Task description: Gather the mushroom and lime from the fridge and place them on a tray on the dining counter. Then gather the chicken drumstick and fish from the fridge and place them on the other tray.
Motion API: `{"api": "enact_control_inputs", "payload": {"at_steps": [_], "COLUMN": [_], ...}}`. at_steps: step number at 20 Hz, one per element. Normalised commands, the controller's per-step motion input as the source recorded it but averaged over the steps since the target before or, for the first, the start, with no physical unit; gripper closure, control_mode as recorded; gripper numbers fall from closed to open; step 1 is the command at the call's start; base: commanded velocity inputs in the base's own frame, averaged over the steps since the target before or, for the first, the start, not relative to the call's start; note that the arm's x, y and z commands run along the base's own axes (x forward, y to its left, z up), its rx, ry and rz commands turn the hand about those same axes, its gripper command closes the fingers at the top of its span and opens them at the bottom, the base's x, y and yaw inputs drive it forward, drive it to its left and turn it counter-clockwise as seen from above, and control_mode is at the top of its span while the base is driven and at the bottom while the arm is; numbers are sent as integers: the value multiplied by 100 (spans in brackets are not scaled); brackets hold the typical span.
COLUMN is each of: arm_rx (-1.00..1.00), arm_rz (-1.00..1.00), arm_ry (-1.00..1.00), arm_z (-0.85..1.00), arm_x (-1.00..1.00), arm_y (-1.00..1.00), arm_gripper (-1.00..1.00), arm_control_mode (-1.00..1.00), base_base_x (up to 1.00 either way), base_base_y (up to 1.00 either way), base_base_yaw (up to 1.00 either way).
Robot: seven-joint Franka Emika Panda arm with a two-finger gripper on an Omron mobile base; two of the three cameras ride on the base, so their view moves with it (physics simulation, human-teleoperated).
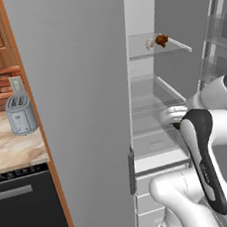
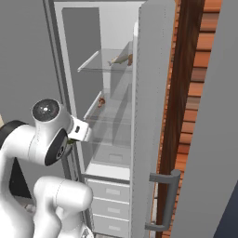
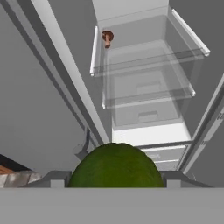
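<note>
Lime, round and dull green, sits gripped between the hand tips.

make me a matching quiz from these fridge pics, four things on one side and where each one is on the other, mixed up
Things:
1. lime
2. mushroom
3. chicken drumstick
4. toaster

Places:
A. on the marbled counter left of the fridge
B. between the gripper's fingers
C. on the top glass shelf
D. on a lower glass shelf, near its edge

Pairs: 1-B, 2-D, 3-C, 4-A
</note>
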Motion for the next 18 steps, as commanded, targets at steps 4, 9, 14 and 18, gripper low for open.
{"api": "enact_control_inputs", "payload": {"at_steps": [4, 9, 14, 18], "arm_rx": [0, 0, 0, 0], "arm_rz": [-1, 1, 0, 0], "arm_ry": [0, 4, 0, 0], "arm_z": [-2, -3, 0, 0], "arm_x": [-37, 23, 0, 0], "arm_y": [16, 16, 0, 0], "arm_gripper": [100, 100, 100, 100], "arm_control_mode": [-100, -100, -100, -100], "base_base_x": [0, 0, 0, 0], "base_base_y": [0, 0, 0, 0], "base_base_yaw": [0, 0, 0, 0]}}
